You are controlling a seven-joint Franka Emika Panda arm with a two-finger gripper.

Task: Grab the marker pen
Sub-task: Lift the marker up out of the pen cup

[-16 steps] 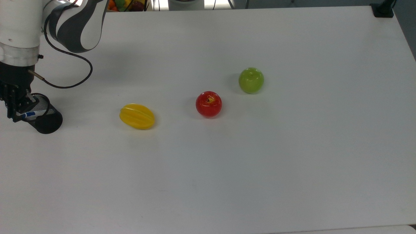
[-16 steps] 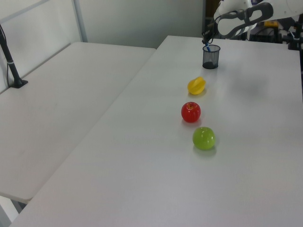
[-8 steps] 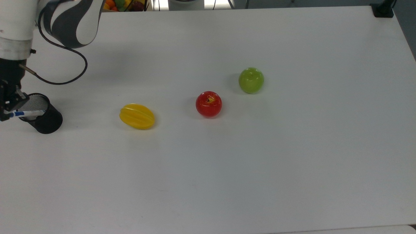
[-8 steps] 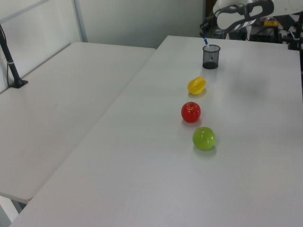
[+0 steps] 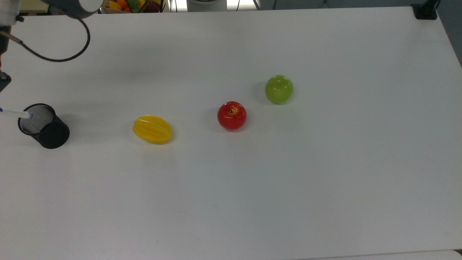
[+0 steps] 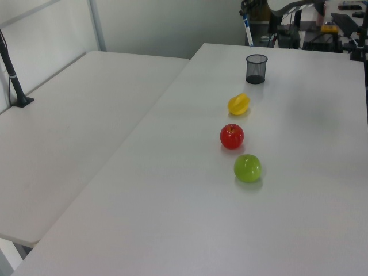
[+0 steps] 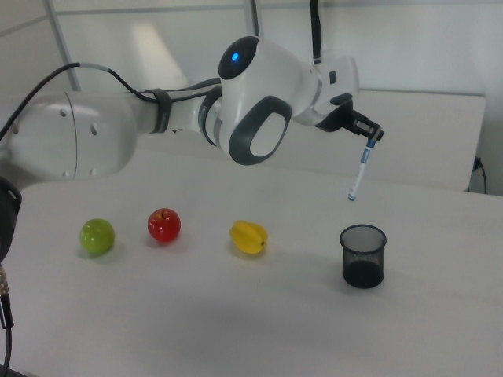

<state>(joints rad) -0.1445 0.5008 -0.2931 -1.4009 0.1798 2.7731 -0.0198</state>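
Your marker pen point(image 7: 358, 173) has come clear of the black mesh cup point(image 7: 363, 256) since a second ago and now hangs in the air above it, tilted, its top end grasped in the pincer point(image 7: 368, 141). Along the right view's left, on the white surface point(image 7: 236, 314), you see a yellow starfruit point(image 7: 248, 236), a red apple point(image 7: 164, 225) and a green apple point(image 7: 97, 236) in a row.
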